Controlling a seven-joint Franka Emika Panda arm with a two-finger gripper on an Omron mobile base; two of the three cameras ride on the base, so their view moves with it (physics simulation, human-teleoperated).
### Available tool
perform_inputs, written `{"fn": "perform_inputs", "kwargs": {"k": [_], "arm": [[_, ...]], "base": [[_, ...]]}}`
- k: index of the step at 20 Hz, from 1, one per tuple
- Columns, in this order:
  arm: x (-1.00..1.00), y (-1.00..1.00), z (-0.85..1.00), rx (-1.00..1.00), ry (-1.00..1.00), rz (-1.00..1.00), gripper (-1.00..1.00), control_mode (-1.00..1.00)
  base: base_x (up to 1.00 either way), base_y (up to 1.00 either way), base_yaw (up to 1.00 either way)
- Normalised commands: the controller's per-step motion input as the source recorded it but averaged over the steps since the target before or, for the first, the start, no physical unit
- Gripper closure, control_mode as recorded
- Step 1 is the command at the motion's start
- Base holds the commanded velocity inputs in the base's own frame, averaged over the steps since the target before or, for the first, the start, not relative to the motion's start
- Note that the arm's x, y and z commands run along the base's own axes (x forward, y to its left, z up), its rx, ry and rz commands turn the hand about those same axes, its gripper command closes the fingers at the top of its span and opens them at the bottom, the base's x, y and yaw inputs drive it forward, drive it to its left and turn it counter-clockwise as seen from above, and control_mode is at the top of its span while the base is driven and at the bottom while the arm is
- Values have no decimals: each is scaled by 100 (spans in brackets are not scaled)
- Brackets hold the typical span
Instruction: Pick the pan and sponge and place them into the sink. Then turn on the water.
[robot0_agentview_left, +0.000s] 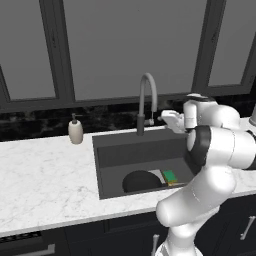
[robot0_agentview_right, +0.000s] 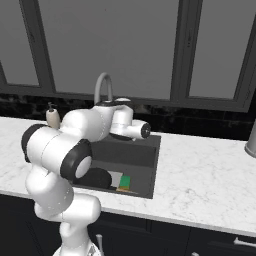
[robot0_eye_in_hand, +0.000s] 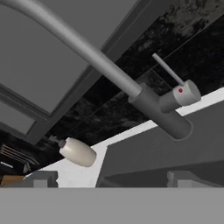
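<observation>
The pan (robot0_agentview_left: 141, 181) lies low in the sink (robot0_agentview_left: 107, 165), and the basin's near wall cuts off its front edge in the left base view. In the right base view the arm's dark elbow joint covers the left part of the pan (robot0_agentview_right: 96, 178). The sponge (robot0_agentview_left: 170, 176) is too small to show more than a green face and a yellow strip. The faucet (robot0_agentview_right: 103, 86) is hidden below its arch by the arm in the right base view; in the hand view its spout (robot0_eye_in_hand: 65, 39) runs off the top left edge. The jaws sit at the bottom of the hand view, too cropped to judge their gap.
</observation>
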Motion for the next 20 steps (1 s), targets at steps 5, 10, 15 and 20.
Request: {"fn": "perform_inputs", "kwargs": {"k": [5,10,15,20], "arm": [[28,0,-21,0,0,0,-100,-100],[34,-4,-7,0,0,0,-100,-100],[31,-2,-11,0,0,0,-100,-100],[25,-6,-20,0,0,0,-100,-100]], "base": [[0,0,0],[0,0,0],[0,0,0],[0,0,0]]}}
